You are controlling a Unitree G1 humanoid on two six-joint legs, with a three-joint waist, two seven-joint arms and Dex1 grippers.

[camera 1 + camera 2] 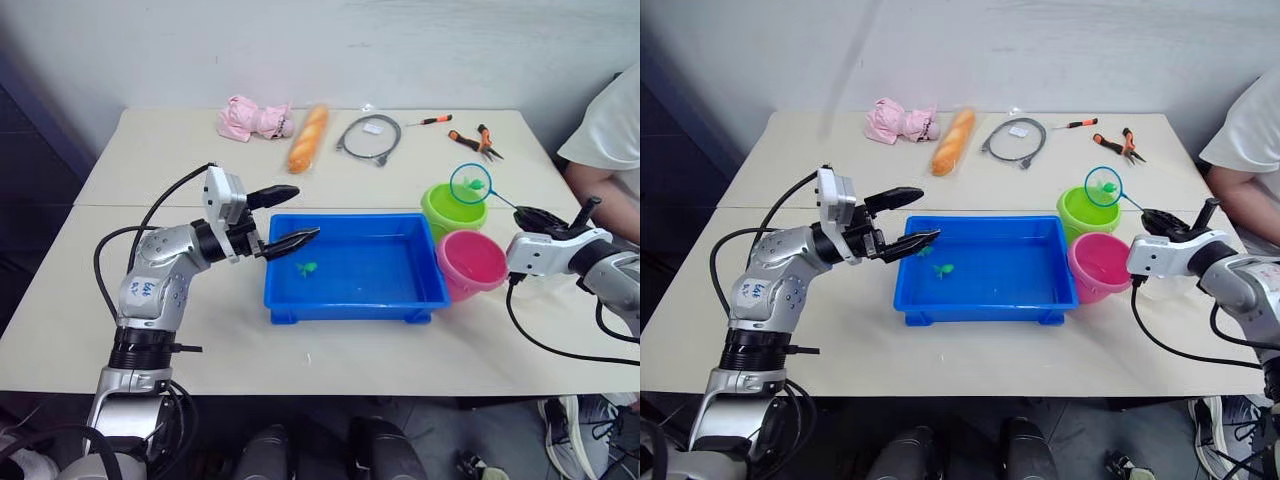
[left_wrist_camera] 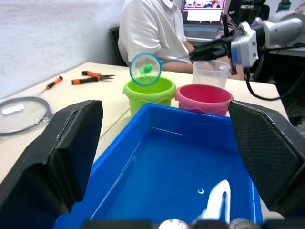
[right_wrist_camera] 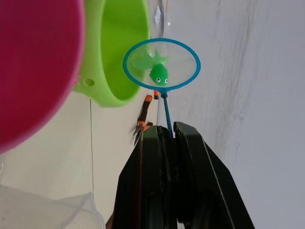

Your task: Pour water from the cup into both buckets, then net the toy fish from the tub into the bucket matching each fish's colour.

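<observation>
Beige tabletop: my right gripper (image 3: 164, 136) clamps the net (image 1: 470, 183), holding a green fish (image 3: 158, 73) above the green bucket (image 1: 452, 208). Left gripper (image 1: 284, 219) idles open over the tub (image 1: 355, 300); two green fish (image 1: 306, 268) remain, I judge.

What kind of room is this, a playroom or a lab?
Probably a lab or workshop: pliers and a screwdriver lie on the table, and a person sits by a computer screen behind.

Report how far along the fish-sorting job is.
Done, apparently: the clear plastic cup stands set down beside the pink bucket; whether water was poured cannot be judged. In hand: the right tool holds the blue-rimmed net, carrying a green fish, above the lime green bucket. Left: two more green fish in the blue tub.
</observation>
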